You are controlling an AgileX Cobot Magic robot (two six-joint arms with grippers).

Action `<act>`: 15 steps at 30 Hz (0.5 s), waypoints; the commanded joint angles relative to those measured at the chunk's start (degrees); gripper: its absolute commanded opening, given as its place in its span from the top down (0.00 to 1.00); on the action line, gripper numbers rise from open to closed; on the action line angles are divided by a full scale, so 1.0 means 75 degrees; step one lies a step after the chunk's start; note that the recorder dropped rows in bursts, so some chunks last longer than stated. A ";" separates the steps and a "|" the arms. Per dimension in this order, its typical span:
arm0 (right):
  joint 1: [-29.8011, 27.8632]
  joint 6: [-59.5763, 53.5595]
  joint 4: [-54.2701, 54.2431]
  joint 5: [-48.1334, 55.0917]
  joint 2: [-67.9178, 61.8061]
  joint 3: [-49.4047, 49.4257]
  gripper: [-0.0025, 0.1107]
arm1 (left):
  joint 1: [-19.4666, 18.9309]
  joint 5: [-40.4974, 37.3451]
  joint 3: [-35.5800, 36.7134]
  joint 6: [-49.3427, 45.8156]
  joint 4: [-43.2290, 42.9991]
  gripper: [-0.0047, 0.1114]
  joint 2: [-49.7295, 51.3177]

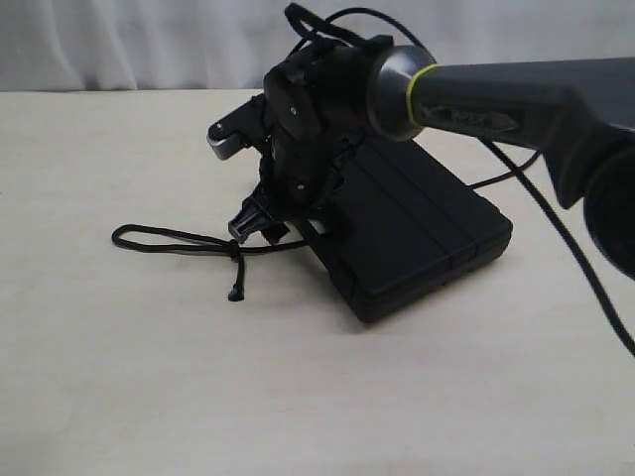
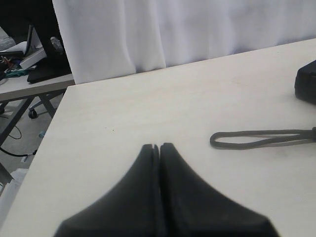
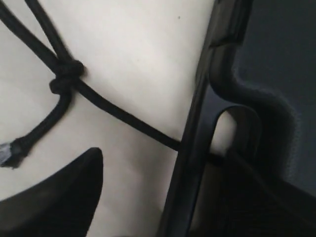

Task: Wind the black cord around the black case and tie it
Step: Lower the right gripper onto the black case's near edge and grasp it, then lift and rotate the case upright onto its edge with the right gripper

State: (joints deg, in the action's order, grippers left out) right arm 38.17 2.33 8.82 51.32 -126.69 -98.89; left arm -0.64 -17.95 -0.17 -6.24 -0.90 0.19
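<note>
Black cord lies on the pale bench just beside the handle end of the black case. It forms a long narrow loop of matte braided rope, closed by a small knot, with a short tail hanging off to a frayed tip. In the right wrist view a single strand runs from the knot to the case's handle bar and shows again inside the moulded cutout. The case is flat, rectangular, hard plastic with a ribbed lid, and sits near the middle of the bench. The right arm reaches across above it and hides its handle end; the right pincer hangs there with jaws spread wide, one dark finger beside the strand, gripping nothing that can be made out. Smooth robot cables trail over the bench behind the case. The left pincer is closed and empty, well apart from the loop, before a white curtain.
</note>
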 commanded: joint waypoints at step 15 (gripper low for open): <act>-0.0092 0.0519 0.0941 -0.0125 -0.0654 -0.0042 0.52 | -0.0016 0.0038 0.0023 0.0000 0.0018 0.96 -0.0025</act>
State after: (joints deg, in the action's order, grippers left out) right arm 38.05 5.56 14.76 49.64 -131.53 -99.11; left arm -0.64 -17.95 -0.17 -6.24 -0.90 0.19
